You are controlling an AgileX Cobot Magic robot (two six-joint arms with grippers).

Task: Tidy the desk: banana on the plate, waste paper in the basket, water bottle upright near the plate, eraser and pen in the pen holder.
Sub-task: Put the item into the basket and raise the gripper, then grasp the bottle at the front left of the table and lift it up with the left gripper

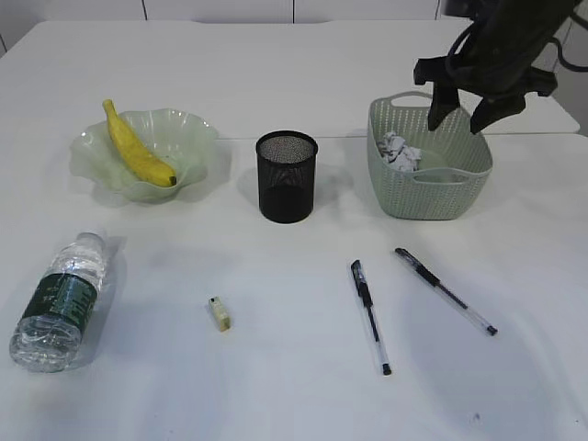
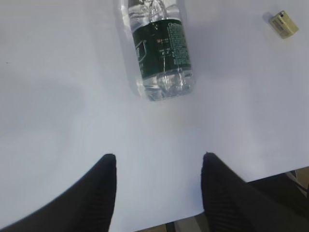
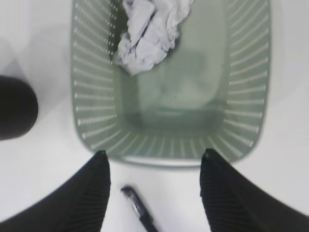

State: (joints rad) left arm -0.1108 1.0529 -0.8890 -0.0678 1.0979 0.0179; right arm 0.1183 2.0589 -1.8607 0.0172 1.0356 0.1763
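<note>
**Paper's in the basket, bottle next**

The right tool [image 1: 464, 118] hangs over the basket [image 1: 429, 188] w/ its jaws wide apart & nothing in them. The waste paper [image 1: 401, 150] lies inside, at the far left corner, so that job looks done. The banana [image 1: 136, 147] lies on the plate [image 1: 184, 124], also done.

The left tool [image 2: 158, 166] is open & empty too, high over the table [image 1: 294, 386]. The water bottle [image 2: 161, 53] lies on its side just ahead of it, prob. lined up for a grab so it can be stood up.

The eraser [image 1: 219, 313] & two pens [image 1: 370, 315] [image 1: 446, 290] lie flat on the table, in front of the pen holder [image 1: 287, 175], not in it yet.
</note>
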